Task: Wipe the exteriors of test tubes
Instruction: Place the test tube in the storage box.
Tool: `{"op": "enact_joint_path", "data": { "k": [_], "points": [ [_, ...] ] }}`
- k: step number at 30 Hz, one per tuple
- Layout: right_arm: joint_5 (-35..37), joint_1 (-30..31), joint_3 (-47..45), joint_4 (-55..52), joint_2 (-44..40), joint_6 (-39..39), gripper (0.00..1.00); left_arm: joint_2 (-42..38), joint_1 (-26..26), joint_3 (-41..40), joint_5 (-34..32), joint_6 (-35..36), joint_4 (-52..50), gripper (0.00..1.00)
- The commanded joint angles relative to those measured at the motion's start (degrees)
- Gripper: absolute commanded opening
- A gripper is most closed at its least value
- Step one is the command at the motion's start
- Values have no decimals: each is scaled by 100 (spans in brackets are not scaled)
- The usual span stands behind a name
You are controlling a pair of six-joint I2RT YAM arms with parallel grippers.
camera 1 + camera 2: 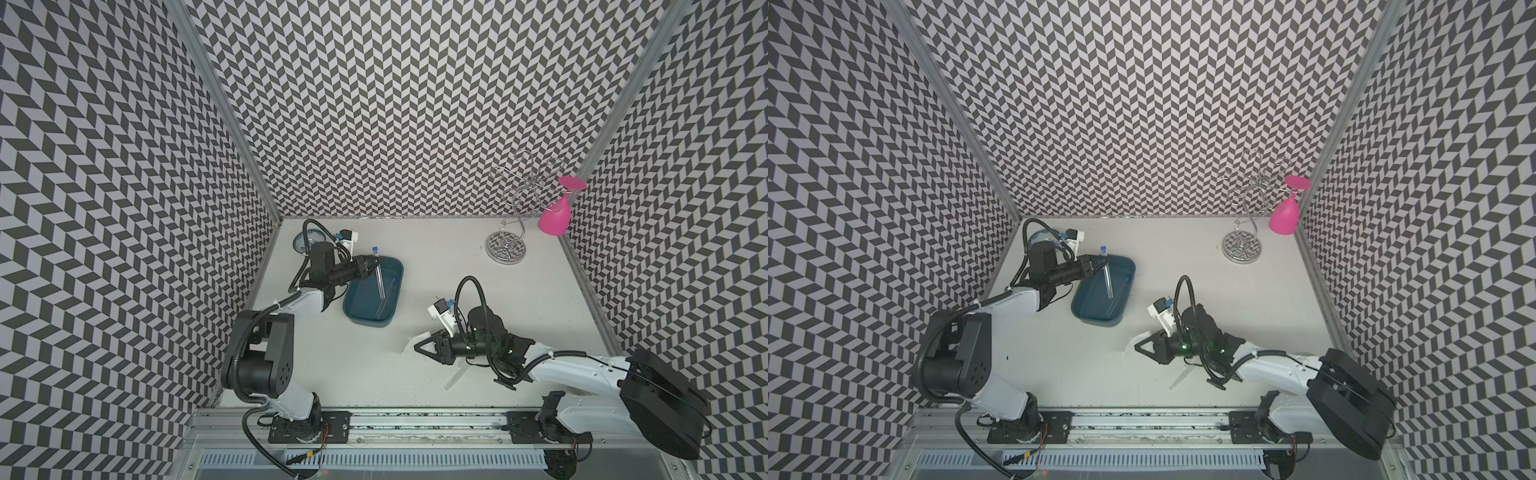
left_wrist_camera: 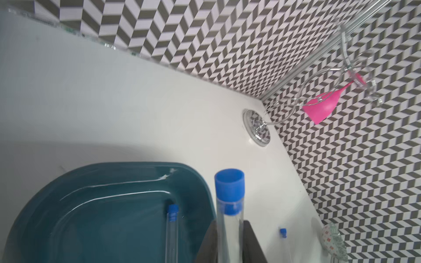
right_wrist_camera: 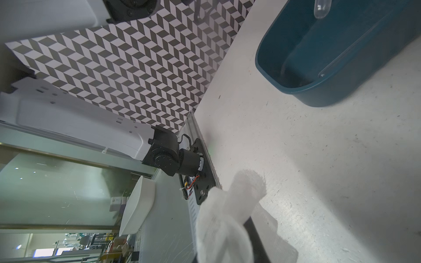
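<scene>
In a top view: left claw (image 1: 372, 266) pinching slim clear blue-capped test tube (image 1: 379, 279) over teal plastic tray (image 1: 353, 318); second tube (image 1: 382, 307) inside; third tube (image 1: 453, 376) on white desk (image 1: 332, 365); right claw (image 1: 419, 348) nipping white fabric wipe (image 1: 409, 340). Left wrist: tube (image 2: 229, 218) between fingers (image 2: 252, 247). Right wrist: wipe (image 3: 224, 218) bunched.

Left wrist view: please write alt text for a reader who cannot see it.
The left end effector grips a clear test tube with a blue cap over a teal tray's rim, where a second capped tube lies. Farther off, a pink glass hangs from a wire rack.
</scene>
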Motion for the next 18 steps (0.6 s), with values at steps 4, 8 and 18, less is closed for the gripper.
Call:
{"op": "enact_joint_path", "data": {
  "k": [4, 8, 18],
  "points": [
    [161, -250, -240, 32, -277, -102, 18, 630, -157, 777, -703, 1165, -1281, 20],
    [290, -344, -204, -216, -260, -194, 18, 992, -375, 1218, -1116, 1472, -1764, 26],
    [590, -362, 420, -477, 655, -244, 18, 709, -550, 1202, -1591, 1646, -1912, 44]
  ]
}}
